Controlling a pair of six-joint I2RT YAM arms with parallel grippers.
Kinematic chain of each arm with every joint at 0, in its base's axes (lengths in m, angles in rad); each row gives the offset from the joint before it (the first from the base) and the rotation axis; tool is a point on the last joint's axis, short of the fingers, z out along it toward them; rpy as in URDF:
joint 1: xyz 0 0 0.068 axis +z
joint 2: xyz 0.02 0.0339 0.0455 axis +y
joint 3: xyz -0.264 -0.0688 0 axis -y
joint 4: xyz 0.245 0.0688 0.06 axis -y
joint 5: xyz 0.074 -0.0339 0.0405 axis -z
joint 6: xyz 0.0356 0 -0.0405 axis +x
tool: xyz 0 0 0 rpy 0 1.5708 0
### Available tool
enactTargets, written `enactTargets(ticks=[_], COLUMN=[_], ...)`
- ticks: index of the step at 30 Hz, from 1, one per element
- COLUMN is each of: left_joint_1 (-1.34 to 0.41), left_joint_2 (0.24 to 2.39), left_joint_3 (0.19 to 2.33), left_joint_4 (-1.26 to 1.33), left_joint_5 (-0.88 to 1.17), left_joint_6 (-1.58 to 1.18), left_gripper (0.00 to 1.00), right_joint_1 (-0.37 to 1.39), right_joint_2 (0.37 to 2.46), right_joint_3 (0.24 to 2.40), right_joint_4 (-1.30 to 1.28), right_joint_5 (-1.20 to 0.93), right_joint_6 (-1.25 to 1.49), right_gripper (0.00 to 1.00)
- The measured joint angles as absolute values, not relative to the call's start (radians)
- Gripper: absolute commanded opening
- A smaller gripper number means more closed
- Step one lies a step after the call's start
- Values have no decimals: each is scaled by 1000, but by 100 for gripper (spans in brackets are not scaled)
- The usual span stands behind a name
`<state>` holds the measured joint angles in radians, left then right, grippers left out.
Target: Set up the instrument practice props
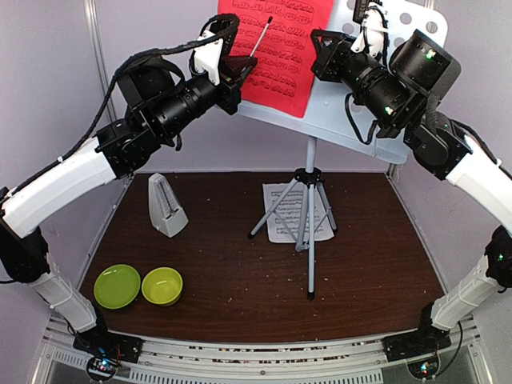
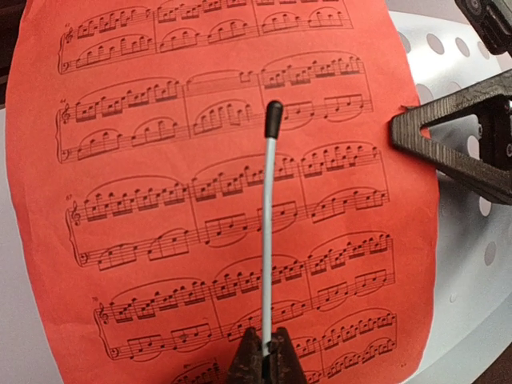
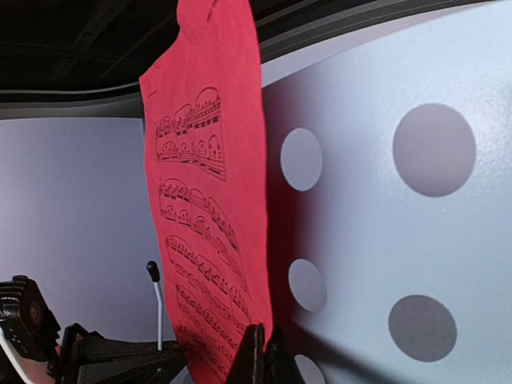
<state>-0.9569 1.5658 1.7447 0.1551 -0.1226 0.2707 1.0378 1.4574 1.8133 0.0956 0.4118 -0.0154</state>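
Red sheet (image 2: 160, 240): pinched at its edge by right claw (image 3: 260, 346), at desk's (image 3: 468, 240) left edge.
Left claw (image 2: 264, 354): clamped on rod (image 2: 269, 232).

I'm seeing both arms crowding the stand's desk (image 1: 328, 112): the left gripper (image 1: 240, 74) is holding a thin stick (image 1: 261, 38) across the red sheet (image 1: 280, 56), and the right gripper (image 1: 320, 50) is pinching that sheet's edge. Below, the tripod legs (image 1: 308, 228) are blocking the middle of the worktop (image 1: 376, 264), with the metronome (image 1: 166, 206) and green bowls (image 1: 117, 286) filling the left. The right side is lying open.
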Motion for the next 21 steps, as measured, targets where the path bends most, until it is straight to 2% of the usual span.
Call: enactTargets(ticks=[13, 18, 21], left_joint_1=[-954, -953, -951], left_joint_2=[1571, 1573, 1577], left_joint_3=[1749, 1749, 1756], left_joint_4=[156, 156, 155], left_joint_5=[-115, -115, -115], left_joint_6=[271, 272, 276], left_gripper=[0, 0, 1], right_joint_1=[1024, 1021, 1021], right_joint_2=[1480, 1480, 1481], right_joint_3=[1809, 1806, 1806], right_joint_4=[102, 102, 102], right_joint_5=[355, 355, 356], right_joint_6=[-28, -29, -29], right_gripper=[0, 13, 15])
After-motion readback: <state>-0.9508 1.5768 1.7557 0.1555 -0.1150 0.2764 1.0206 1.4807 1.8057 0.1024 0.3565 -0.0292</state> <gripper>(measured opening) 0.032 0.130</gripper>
